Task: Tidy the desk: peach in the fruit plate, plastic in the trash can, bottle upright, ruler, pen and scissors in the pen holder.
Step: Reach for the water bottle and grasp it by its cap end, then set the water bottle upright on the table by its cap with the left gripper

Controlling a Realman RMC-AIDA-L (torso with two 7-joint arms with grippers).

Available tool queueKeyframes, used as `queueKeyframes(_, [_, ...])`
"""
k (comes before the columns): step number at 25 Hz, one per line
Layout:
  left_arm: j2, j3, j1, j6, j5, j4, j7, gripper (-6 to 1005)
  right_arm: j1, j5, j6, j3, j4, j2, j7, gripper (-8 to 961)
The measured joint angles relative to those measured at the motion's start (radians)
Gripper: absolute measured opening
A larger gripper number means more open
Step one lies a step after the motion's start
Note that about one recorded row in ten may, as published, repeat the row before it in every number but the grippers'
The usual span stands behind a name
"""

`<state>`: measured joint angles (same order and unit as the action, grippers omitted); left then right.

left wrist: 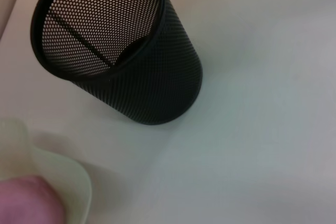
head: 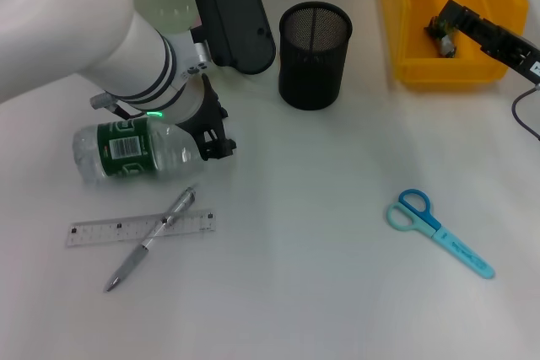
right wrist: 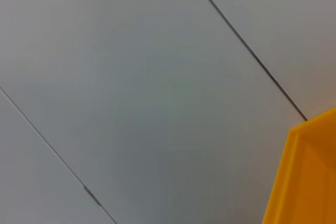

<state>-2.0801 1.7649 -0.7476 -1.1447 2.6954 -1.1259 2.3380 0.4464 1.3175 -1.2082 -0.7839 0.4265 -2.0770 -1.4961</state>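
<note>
The left gripper (head: 215, 137) sets its fingers about the neck of the bottle (head: 135, 152), lying near the desk's left edge (light, smooth, slippery plastic, likely best held at its stiffer neck), though whether they grip it cannot be told.

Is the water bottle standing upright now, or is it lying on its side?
Lying on its side. The bottle rests lengthwise on the desk, with the left gripper at its neck end.
</note>
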Motion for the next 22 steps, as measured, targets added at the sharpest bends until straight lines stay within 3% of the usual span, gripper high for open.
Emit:
queueKeyframes(6, [0.000, 0.001, 0.000, 0.009, 0.010, -0.009, 0.008, 424, 0.001, 0.000, 0.000, 0.001, 0.000, -0.001, 0.001, 467])
queueKeyframes(22, [0.005, -0.044, 0.095, -0.054, 0.046, -0.293, 0.029, 423, 0.002, 0.000, 0.008, 0.003, 0.002, -0.001, 0.002, 467])
